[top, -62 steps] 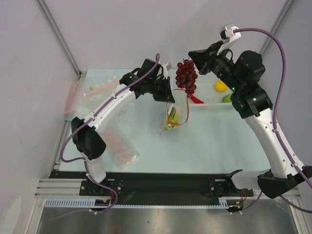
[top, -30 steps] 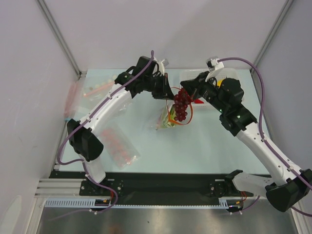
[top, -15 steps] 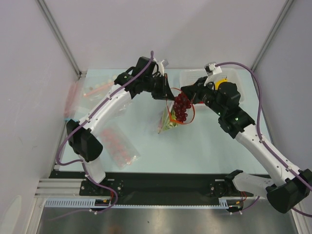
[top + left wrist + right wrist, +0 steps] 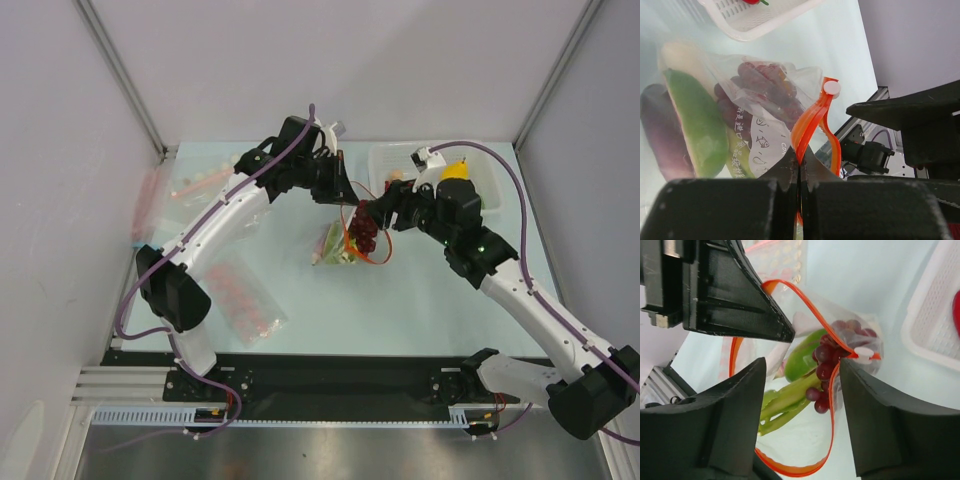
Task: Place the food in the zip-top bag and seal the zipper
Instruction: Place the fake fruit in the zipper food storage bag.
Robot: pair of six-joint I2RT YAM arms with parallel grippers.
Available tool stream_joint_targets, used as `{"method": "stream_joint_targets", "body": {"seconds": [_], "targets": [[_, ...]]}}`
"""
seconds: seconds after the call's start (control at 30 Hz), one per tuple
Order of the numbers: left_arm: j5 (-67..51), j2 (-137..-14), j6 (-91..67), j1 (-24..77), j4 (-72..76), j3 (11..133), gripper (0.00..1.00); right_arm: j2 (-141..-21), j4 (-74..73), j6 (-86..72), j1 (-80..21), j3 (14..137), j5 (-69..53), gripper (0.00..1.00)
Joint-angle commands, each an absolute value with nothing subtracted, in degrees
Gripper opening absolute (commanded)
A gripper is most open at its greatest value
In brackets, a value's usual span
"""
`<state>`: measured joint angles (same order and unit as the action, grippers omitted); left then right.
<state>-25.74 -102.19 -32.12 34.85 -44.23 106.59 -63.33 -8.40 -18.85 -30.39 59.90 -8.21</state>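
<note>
The clear zip-top bag (image 4: pixel 335 245) hangs open with its mouth up, and my left gripper (image 4: pixel 343 193) is shut on the bag's red-orange zipper (image 4: pixel 812 120). In the left wrist view the jaws (image 4: pixel 800 157) pinch that strip flat. Inside the bag lie the purple-red grapes (image 4: pixel 827 360) and the green scallion stalk (image 4: pixel 790 395). My right gripper (image 4: pixel 802 365) stands open just over the bag's mouth, its fingers either side of the grapes with nothing held. From above, the right gripper (image 4: pixel 372 213) sits right of the grapes (image 4: pixel 363 232).
A white basket (image 4: pixel 395 165) stands at the back right with a yellow fruit (image 4: pixel 455 170) in it. Bags printed with pink-red dots lie at the left (image 4: pixel 245 300) and back left (image 4: pixel 205 180). Another bag (image 4: pixel 148 205) leans at the left wall.
The right gripper came down to the left with the grapes, lowered them into the bag and opened, letting go. The left gripper kept its hold on the zipper.
</note>
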Motion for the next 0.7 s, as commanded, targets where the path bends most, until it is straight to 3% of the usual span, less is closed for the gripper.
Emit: {"method": "stream_joint_targets", "body": {"seconds": [0.0, 0.3, 0.53, 0.67], "targets": [[-27.2, -98.3, -33.0, 34.5, -41.5, 107.1, 0.0, -61.6, -11.5, -18.8, -30.7, 62.8, -6.7, 0.67], [-25.4, -98.5, -31.7, 34.5, -42.5, 107.6, 0.0, -59.1, -29.5, -22.1, -30.7, 65.7, -3.0, 0.62], [-25.0, -98.7, -31.6, 34.5, -42.8, 107.9, 0.0, -59.8, -32.0, -32.1, -30.7, 61.8, -3.0, 0.66], [-24.7, -98.7, -31.4, 34.5, -43.0, 108.0, 0.0, -62.1, -30.5, -35.4, -30.8, 60.2, -5.9, 0.59]]}}
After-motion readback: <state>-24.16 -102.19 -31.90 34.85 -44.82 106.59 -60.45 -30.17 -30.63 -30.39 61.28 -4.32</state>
